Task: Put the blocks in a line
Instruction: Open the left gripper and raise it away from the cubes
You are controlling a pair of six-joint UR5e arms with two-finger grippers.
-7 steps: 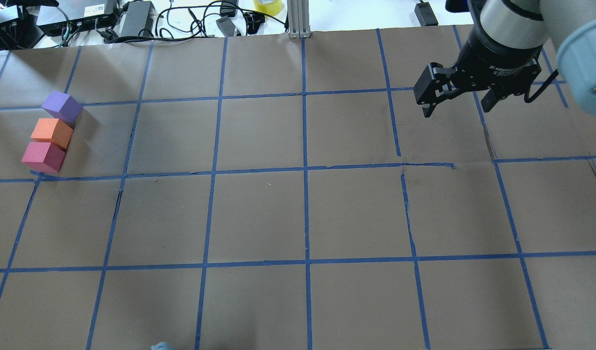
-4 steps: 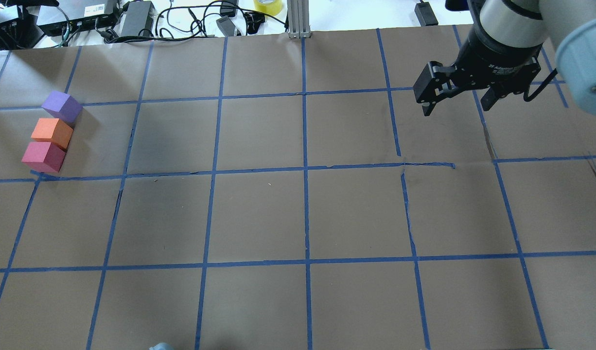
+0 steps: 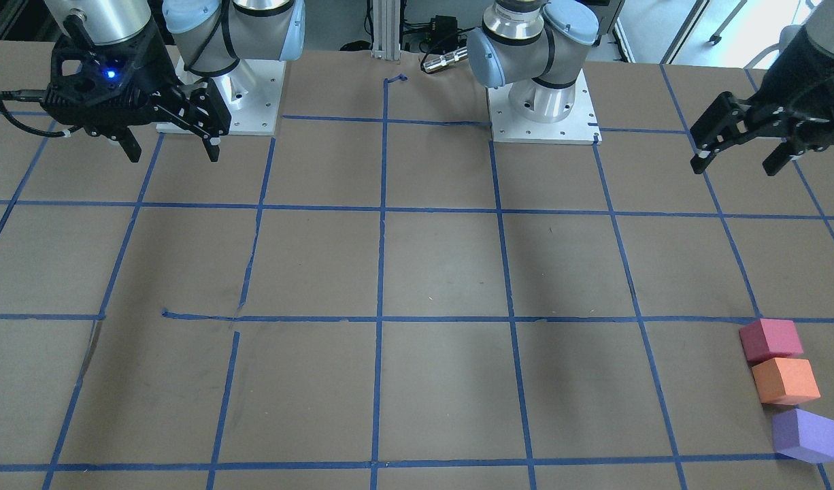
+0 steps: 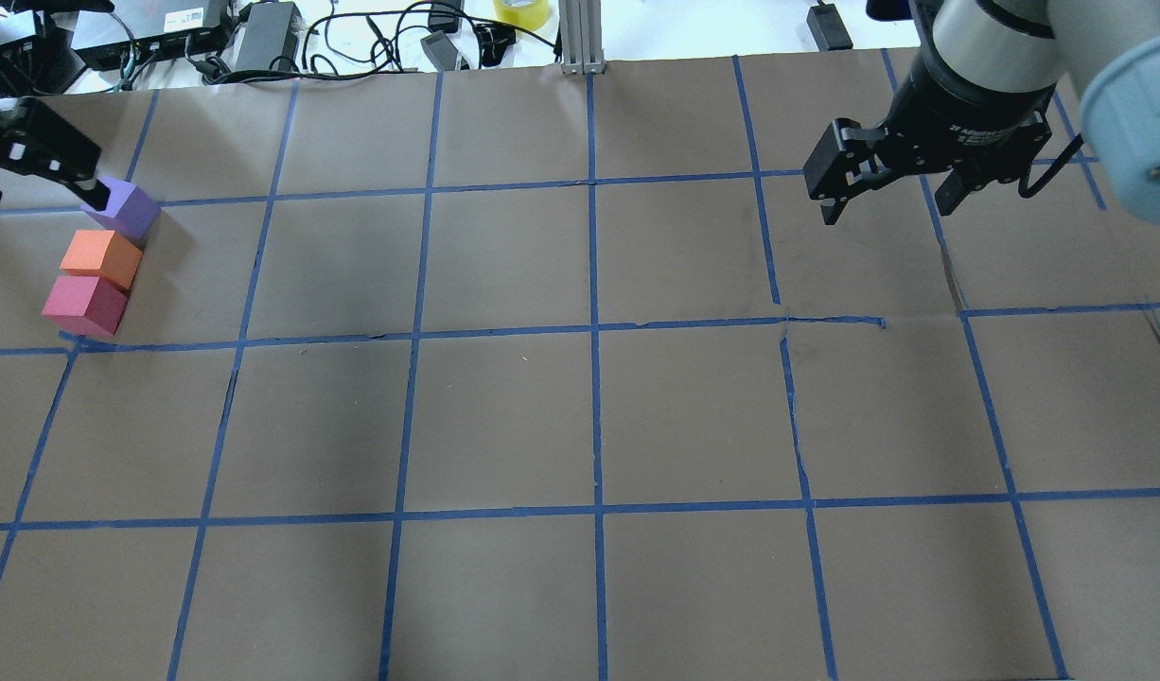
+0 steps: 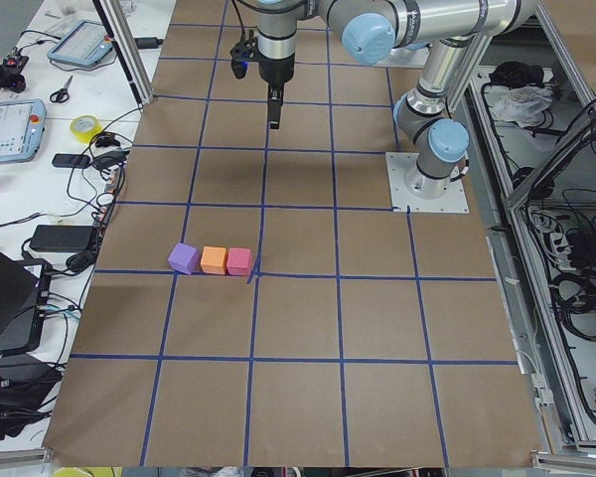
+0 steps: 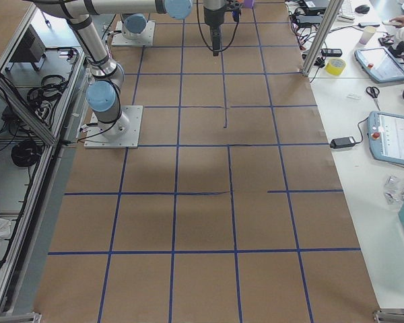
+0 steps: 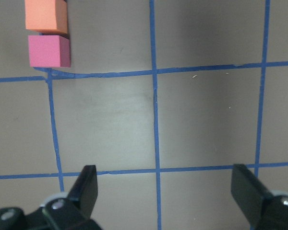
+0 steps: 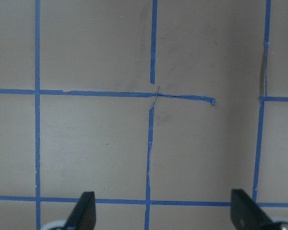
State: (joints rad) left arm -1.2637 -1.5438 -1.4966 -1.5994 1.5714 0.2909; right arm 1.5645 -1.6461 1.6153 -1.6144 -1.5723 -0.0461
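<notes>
Three blocks lie in a touching line at the table's left: purple (image 4: 121,210), orange (image 4: 100,257) and red-pink (image 4: 83,305). They also show in the front view as red-pink (image 3: 771,339), orange (image 3: 786,381) and purple (image 3: 805,435). My left gripper (image 4: 36,197) is open and empty. It is raised, and one finger overlaps the purple block's far corner in the overhead view. The left wrist view shows the open left gripper (image 7: 164,172) with only the orange block (image 7: 46,15) and the red-pink block (image 7: 49,50) at top left. My right gripper (image 4: 887,213) is open and empty over the far right, and the right wrist view (image 8: 163,196) shows only paper.
Brown paper with a blue tape grid (image 4: 594,326) covers the table. Cables and power bricks (image 4: 268,33), a yellow tape roll (image 4: 521,11) and a metal post (image 4: 580,38) sit past the far edge. The arm bases (image 3: 543,112) stand at the robot side.
My left gripper has come into the overhead view at top left, beside the purple block. The blocks have not moved. The right gripper has barely shifted.
</notes>
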